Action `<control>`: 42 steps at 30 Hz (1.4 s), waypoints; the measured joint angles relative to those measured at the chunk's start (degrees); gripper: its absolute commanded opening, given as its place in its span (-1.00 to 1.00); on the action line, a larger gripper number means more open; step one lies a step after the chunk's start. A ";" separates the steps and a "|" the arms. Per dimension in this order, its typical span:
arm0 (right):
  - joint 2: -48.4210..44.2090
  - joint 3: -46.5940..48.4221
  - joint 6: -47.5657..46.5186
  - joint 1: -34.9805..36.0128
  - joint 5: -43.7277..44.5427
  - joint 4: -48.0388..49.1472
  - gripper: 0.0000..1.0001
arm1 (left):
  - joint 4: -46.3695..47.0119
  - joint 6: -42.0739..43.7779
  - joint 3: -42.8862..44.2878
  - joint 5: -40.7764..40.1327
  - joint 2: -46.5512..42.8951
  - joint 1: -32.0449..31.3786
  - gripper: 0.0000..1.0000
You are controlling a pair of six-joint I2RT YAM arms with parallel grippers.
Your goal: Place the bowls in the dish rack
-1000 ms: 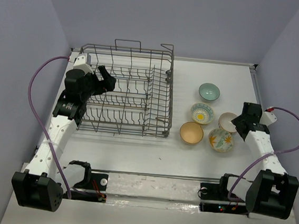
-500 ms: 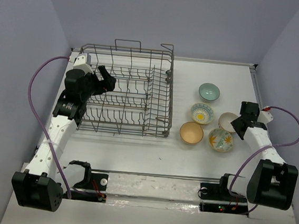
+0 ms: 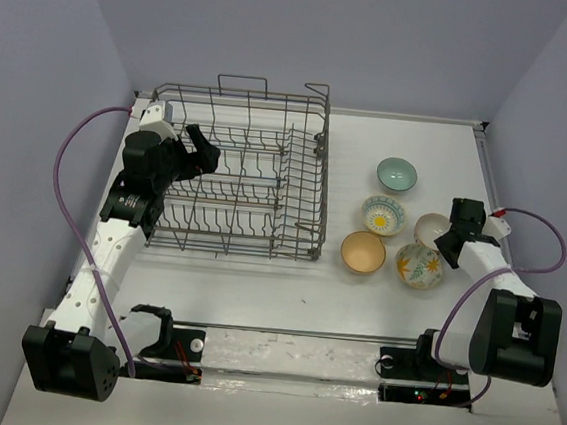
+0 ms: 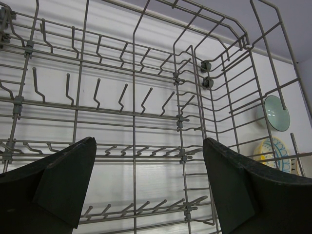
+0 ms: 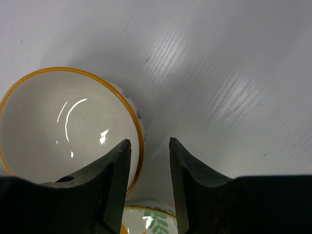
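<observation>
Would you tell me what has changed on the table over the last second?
The right gripper swung left, in toward the white-and-tan bowl, and now straddles its rim, open, not gripping yet. The left gripper over the dish rack, and the other bowls, stayed as they were.

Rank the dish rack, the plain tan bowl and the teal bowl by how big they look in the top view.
1. The dish rack, by far the largest.
2. The plain tan bowl, clearly bigger than the teal one.
3. The teal bowl.
</observation>
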 measured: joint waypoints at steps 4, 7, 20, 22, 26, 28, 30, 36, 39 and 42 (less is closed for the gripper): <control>0.76 -0.90 0.04 0.00 -0.22 1.11 -0.24 | 0.00 0.00 0.00 -0.02 0.42 0.00 0.98; 1.42 -0.98 0.13 0.00 -0.42 2.03 -0.37 | -0.02 0.00 0.00 -0.02 0.72 0.00 0.98; 1.79 -1.07 0.61 -0.02 -0.66 4.09 -0.98 | 0.00 0.00 0.00 0.02 0.79 -0.02 0.98; 1.79 -1.07 0.61 -0.02 -0.63 4.11 -0.98 | 0.00 0.00 0.00 0.02 0.79 -0.04 0.98; 1.36 -1.07 0.48 -0.02 -0.50 3.93 -0.98 | 0.00 0.00 0.00 0.04 0.79 -0.31 0.98; 0.59 -1.07 0.26 -0.02 -0.24 3.76 -0.98 | 0.00 0.00 0.00 0.04 0.79 -0.35 0.98; -0.44 -1.07 0.07 -0.02 0.11 3.61 -0.98 | 0.00 0.00 0.00 0.04 0.79 -0.37 0.98; -3.43 0.66 -0.48 -0.02 0.55 1.55 -0.98 | 0.00 0.00 0.00 0.15 0.98 -0.39 0.98; -4.57 2.78 -0.59 -0.02 0.50 0.85 -0.98 | 0.00 -0.02 0.00 0.20 1.09 -0.39 0.98; -5.33 5.42 -1.20 -0.02 0.26 0.17 -0.98 | 0.00 -0.02 0.00 0.20 1.11 -0.39 0.98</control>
